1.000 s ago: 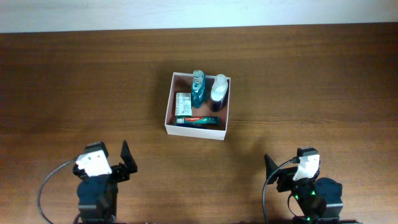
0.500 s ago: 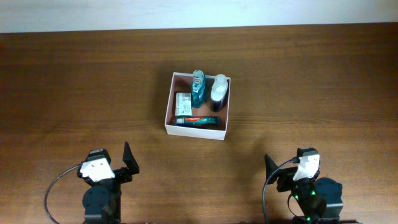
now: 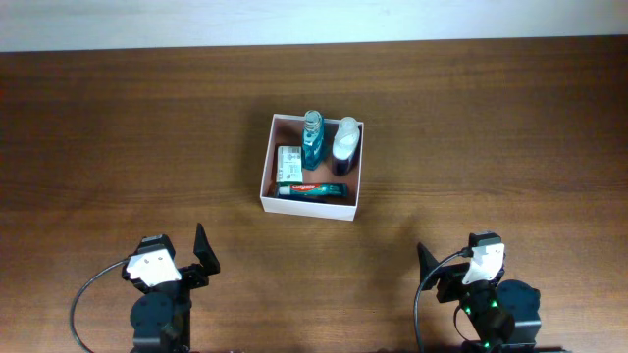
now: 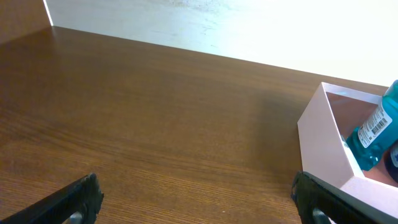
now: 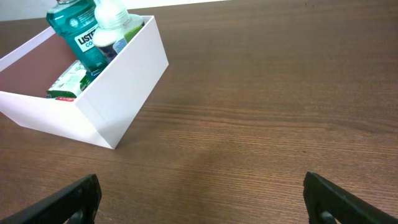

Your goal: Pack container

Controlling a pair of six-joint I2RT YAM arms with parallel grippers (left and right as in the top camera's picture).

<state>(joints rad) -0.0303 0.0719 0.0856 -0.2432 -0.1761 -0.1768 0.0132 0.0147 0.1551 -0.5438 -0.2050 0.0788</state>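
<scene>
The container (image 3: pixel 266 175) is a square white box with a pinkish-brown inside, at the table's middle. In it are a teal mouthwash bottle (image 3: pixel 313 140), a white bottle (image 3: pixel 344 144), a green soap packet (image 3: pixel 288 163) and a toothpaste tube (image 3: pixel 312 190). The container also shows in the left wrist view (image 4: pixel 323 142) and in the right wrist view (image 5: pixel 127 68). My left gripper (image 4: pixel 198 202) is open and empty near the front edge, at the left. My right gripper (image 5: pixel 202 202) is open and empty near the front edge, at the right. Both are well apart from the container.
The wooden table (image 3: pixel 118 147) runs to a pale wall at the back (image 3: pixel 294 20). Cables loop beside both arm bases at the front edge.
The left arm dipped slightly between the earliest frame and half a second ago. Since then nothing has moved.
</scene>
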